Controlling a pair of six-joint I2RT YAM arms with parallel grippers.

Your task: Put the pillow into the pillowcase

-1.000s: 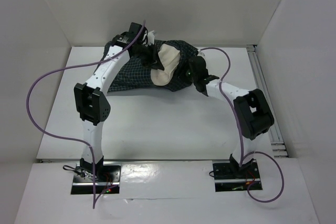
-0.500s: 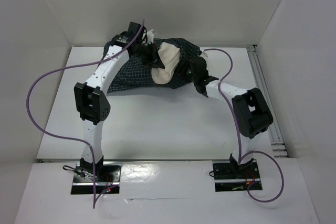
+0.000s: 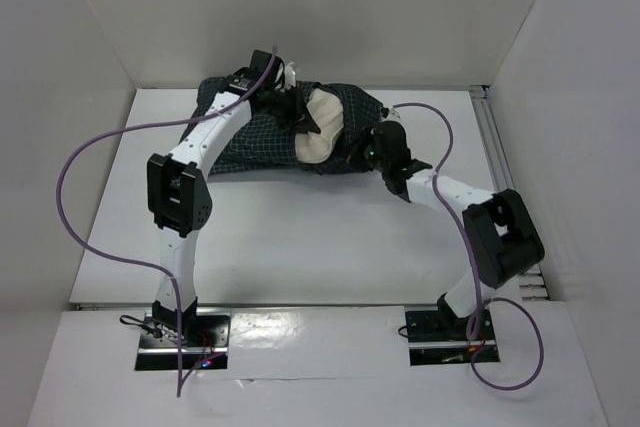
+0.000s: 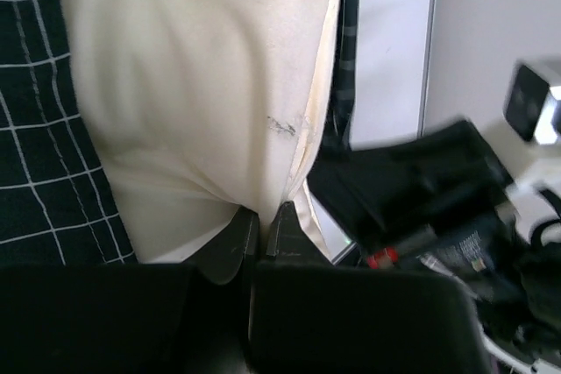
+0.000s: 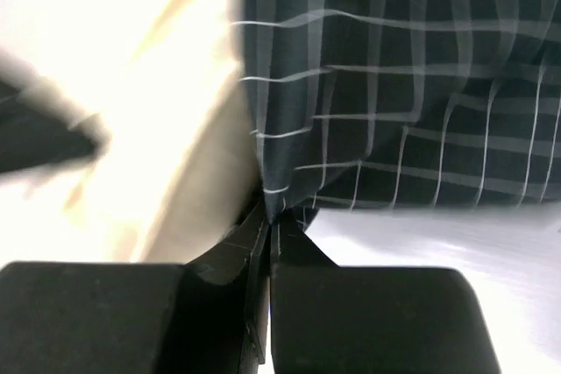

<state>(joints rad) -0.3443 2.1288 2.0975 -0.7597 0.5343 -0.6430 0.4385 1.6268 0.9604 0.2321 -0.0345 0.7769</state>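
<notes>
On the table [image 3: 300, 237] lies the pillowcase [image 3: 240, 137], the pillow [image 3: 318, 129] bulging from its mouth.
The left gripper [image 4: 263, 216], over that mouth, is clamped on the pillow's edge. The right gripper [image 5: 267, 216], at the pillowcase's right end, seems pinched tight on its checked hem, though the view is blurred.

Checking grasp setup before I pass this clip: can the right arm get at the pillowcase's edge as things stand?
Probably yes: the right arm has its jaws apparently shut on the pillowcase edge beside the pillow, with nothing in between.
</notes>
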